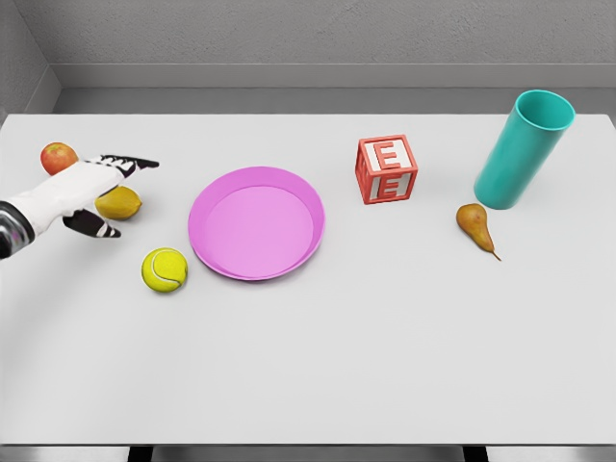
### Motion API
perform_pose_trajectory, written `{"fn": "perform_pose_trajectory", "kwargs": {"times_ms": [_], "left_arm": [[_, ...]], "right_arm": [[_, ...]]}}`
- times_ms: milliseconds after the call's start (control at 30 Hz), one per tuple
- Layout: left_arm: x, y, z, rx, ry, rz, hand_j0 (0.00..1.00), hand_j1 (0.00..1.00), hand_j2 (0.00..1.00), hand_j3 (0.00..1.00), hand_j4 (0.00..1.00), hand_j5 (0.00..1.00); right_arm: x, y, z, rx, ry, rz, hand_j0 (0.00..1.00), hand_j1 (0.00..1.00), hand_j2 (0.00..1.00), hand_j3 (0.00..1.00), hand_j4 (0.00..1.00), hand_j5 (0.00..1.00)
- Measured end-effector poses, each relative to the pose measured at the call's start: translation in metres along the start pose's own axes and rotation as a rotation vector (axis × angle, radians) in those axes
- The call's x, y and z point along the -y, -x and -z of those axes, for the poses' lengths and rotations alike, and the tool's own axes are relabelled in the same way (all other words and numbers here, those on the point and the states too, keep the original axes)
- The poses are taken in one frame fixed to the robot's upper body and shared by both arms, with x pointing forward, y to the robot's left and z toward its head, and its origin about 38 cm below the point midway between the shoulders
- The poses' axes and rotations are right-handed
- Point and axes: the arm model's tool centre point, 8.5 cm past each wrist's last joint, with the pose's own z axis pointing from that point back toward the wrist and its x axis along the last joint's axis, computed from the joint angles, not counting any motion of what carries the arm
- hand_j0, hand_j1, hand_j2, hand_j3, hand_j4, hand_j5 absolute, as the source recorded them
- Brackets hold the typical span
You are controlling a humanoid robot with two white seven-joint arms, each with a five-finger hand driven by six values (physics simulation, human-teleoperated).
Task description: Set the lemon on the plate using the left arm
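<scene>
Red wooden block [387,168] reads "E". Round pink plate [256,222] and upright teal cup [524,149] hold nothing visible. Left hand [94,192], fingers spread, straddles yellow lemon [120,203] on white desk [385,337], contact unclear.

Single head view, looking steeply down across white table [385,366], far wall at top.

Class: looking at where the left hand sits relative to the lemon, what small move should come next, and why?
Probably close the fingers on the lemon. The left hand already straddles it, thumb below and fingers above, still spread, and the pink plate is empty.
</scene>
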Motion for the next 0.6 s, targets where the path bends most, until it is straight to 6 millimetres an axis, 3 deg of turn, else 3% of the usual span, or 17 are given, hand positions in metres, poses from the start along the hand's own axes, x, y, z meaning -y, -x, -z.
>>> {"fn": "perform_pose_trajectory", "kwargs": {"times_ms": [600], "left_arm": [[0.011, 0.020, 0.007, -0.041, 0.032, -0.052, 1.00, 1.00, 1.00, 1.00, 1.00, 1.00]], "right_arm": [[0.000, 0.000, 0.000, 0.000, 0.000, 0.000, 1.00, 1.00, 1.00, 1.00, 1.00, 1.00]]}}
